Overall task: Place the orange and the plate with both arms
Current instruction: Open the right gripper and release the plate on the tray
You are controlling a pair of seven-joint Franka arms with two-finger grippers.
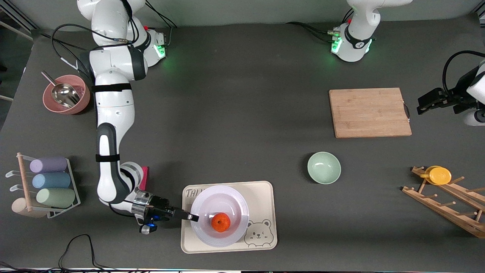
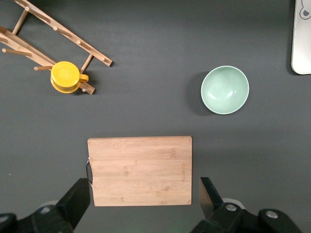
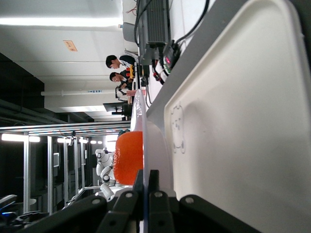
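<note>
The orange (image 1: 221, 222) sits in the pale-lavender plate (image 1: 206, 201), which is held above the cream bear tray (image 1: 265, 197) near the front camera. My right gripper (image 1: 192, 217) is shut on the plate's rim at the side toward the right arm's end of the table. In the right wrist view the fingers (image 3: 153, 180) pinch the thin rim of the plate (image 3: 142, 116), with the orange (image 3: 129, 156) just past them. My left gripper (image 1: 420, 110) waits open in the air by the wooden cutting board (image 1: 369, 112), and in its wrist view its fingers (image 2: 208, 191) straddle the board (image 2: 140, 170) from above.
A mint-green bowl (image 1: 324, 167) stands between the tray and the cutting board. A wooden peg rack with a yellow cup (image 1: 439, 175) lies at the left arm's end. A pink bowl with a metal scoop (image 1: 66, 94) and a rack of pastel cups (image 1: 49, 181) stand at the right arm's end.
</note>
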